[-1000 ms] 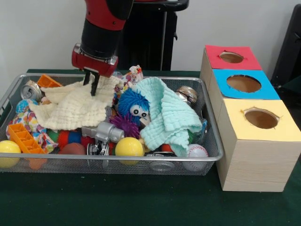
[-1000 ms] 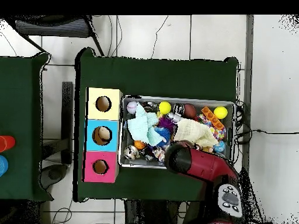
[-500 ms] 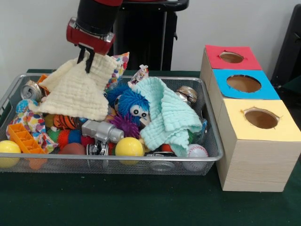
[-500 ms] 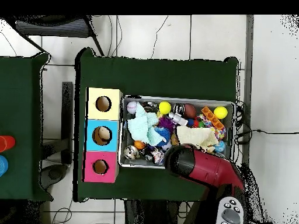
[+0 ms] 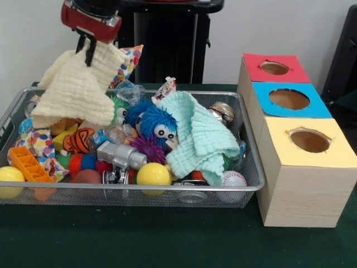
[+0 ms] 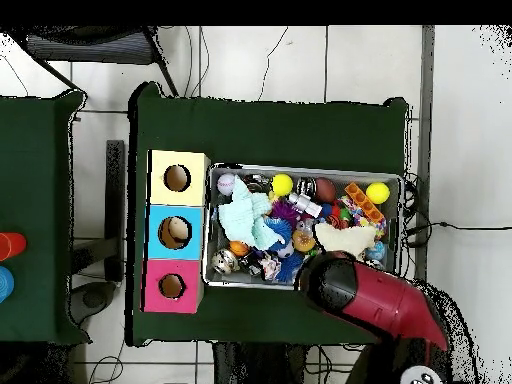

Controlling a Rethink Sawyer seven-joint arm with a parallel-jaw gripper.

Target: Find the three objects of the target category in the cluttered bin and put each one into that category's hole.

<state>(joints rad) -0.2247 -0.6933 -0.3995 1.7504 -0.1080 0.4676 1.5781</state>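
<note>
Now pincer [image 5: 86, 47] clamped on cream waffle cloth [image 5: 73, 92], hanging w/ lower edge still in wire bin [image 5: 167, 192].

The bin [image 5: 245, 167] was packed full of toys, with no bare floor to reach. A cream cloth [image 5: 75, 89] hung over its left end. The three box holes [image 5: 309, 139] were open from above.
</note>
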